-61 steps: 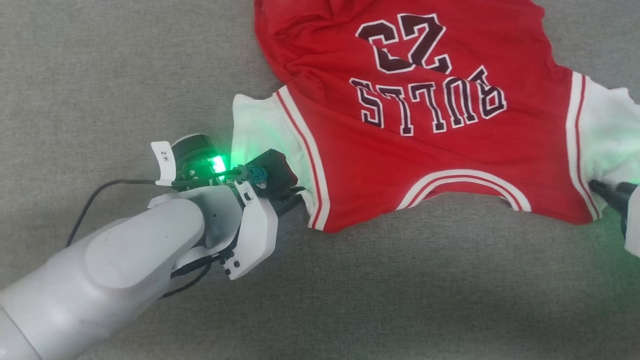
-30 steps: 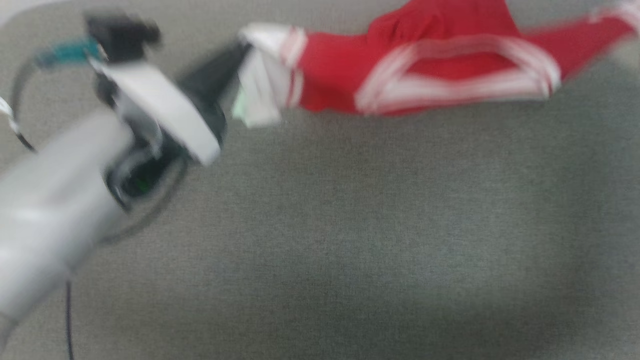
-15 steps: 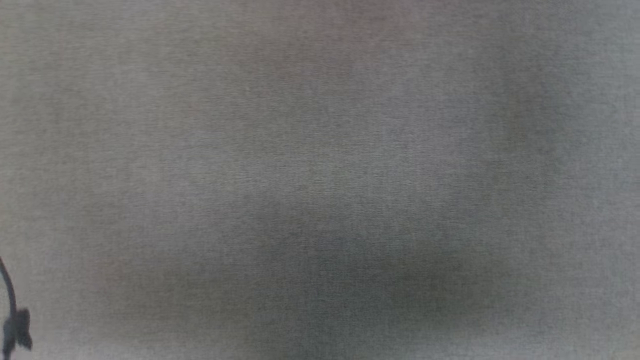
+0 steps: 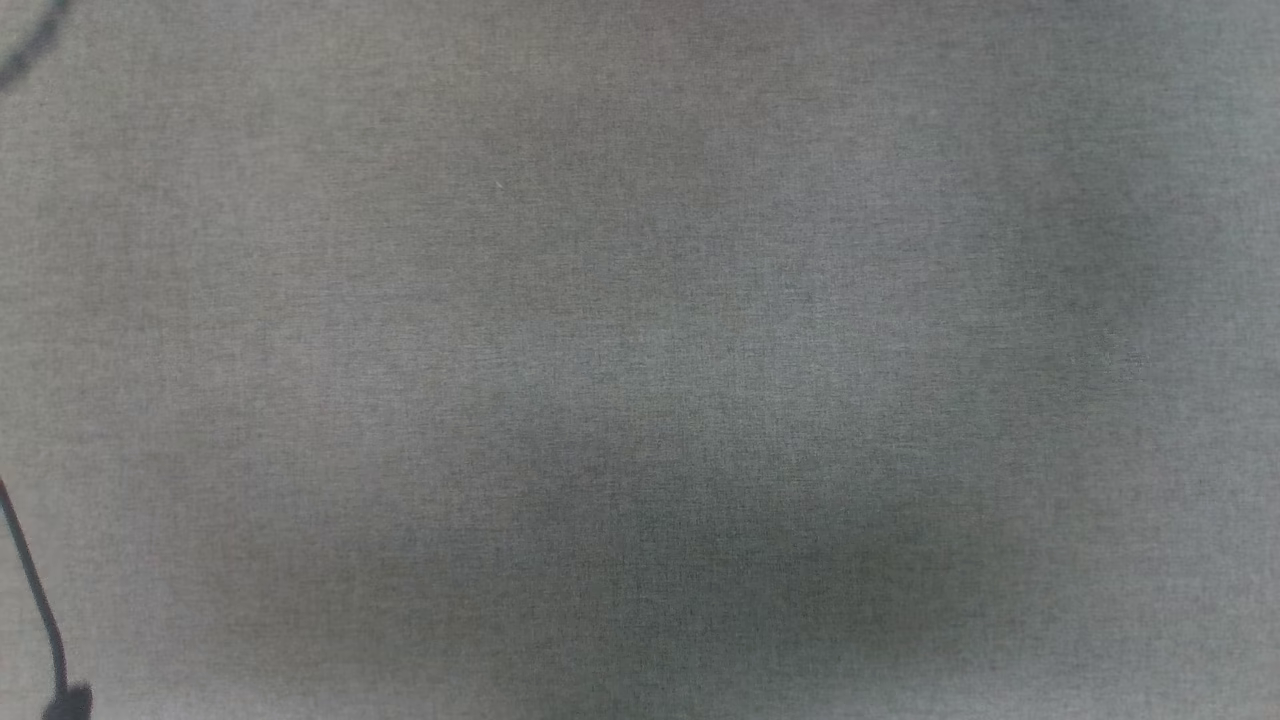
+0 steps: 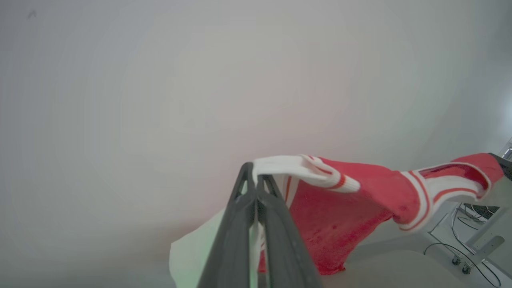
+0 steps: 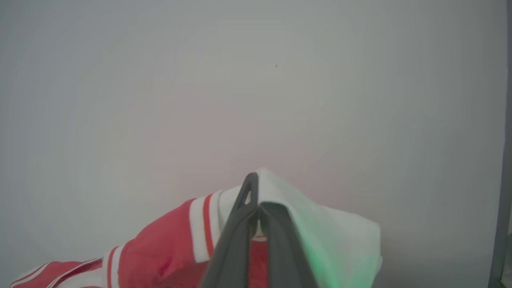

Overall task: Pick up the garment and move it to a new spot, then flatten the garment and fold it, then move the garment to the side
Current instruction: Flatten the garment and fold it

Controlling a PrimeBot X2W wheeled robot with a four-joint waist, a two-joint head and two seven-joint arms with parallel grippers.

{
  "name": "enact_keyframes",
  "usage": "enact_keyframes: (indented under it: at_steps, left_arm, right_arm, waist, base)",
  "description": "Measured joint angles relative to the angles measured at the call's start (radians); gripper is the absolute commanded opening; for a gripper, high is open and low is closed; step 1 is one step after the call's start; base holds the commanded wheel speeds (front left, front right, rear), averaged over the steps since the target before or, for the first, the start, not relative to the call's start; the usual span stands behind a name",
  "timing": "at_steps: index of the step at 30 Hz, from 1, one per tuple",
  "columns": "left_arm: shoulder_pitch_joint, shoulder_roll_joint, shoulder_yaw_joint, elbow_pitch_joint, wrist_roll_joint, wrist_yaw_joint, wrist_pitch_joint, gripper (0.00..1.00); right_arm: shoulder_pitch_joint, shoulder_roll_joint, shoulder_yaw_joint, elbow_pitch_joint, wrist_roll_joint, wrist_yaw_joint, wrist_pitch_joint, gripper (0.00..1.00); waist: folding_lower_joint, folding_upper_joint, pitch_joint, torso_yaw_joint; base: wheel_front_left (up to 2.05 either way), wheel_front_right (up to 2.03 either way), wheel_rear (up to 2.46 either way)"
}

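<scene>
The garment (image 5: 344,208), a red jersey with white sleeves and red-white striped trim, hangs in the air in the left wrist view. My left gripper (image 5: 255,182) is shut on its white sleeve edge, the cloth draping away to the right. In the right wrist view my right gripper (image 6: 256,188) is shut on the other white sleeve of the garment (image 6: 160,244), whose red body sags toward the lower left. A pale wall stands behind both grippers. The lettering is hidden.
The head view looks down on a grey fabric surface (image 4: 640,360) with a soft shadow low in the middle. A thin black cable (image 4: 35,600) runs along its left edge. A wheeled stand with cables (image 5: 476,244) sits at the far right of the left wrist view.
The garment and both arms have left the head view. The shirt lay flat on the grey surface with the grippers at its sleeves; now it hangs lifted between them.
</scene>
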Motion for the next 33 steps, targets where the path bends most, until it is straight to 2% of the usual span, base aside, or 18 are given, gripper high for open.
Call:
enact_keyframes:
  at_steps: [7,13,15,19,24,27,33]
  left_arm:
    - [0.233,0.078,-0.054,-0.177,-0.033,0.0,-0.025,0.0]
    - [0.449,0.152,-0.088,-0.322,0.014,0.0,-0.052,0.0]
    - [0.522,0.157,-0.045,-0.358,0.053,0.0,-0.052,0.0]
    - [0.69,0.142,0.109,-0.405,0.178,0.0,-0.055,0.0]
    - [0.937,0.074,0.313,-0.472,0.32,0.0,-0.055,0.0]
    - [1.075,0.033,0.402,-0.525,0.38,0.0,-0.055,0.0]
    - [1.28,0.03,0.455,-0.628,0.482,0.0,-0.055,0.0]
  right_arm:
    - [0.272,-0.101,0.141,-0.145,0.106,0.0,0.095,0.0]
    - [0.545,-0.184,0.184,-0.317,0.198,0.0,0.151,0.0]
    - [0.632,-0.205,0.178,-0.373,0.221,0.0,0.156,0.0]
    - [0.804,-0.258,0.201,-0.493,0.211,0.0,0.164,0.0]
    - [0.988,-0.287,0.184,-0.604,0.188,0.0,0.164,0.0]
    - [1.077,-0.291,0.156,-0.659,0.176,0.0,0.164,0.0]
    - [1.254,-0.284,0.105,-0.765,0.145,0.001,0.21,0.0]
  waist:
    - [0.0,0.0,-0.022,0.01]
    - [0.0,0.0,-0.069,0.016]
    - [0.0,0.0,-0.084,0.018]
    - [0.0,0.0,-0.108,0.025]
    - [-0.0001,0.0,-0.138,0.033]
    - [-0.0001,0.0,-0.154,0.037]
    - [0.0,0.0,-0.176,0.043]
  base:
    - [0.0,0.0,0.0]
    - [0.0,0.0,0.0]
    - [0.0,0.0,0.0]
    - [0.0,0.0,0.0]
    - [0.0,0.0,0.0]
    - [0.0,0.0,0.0]
    - [0.0,0.0,0.0]
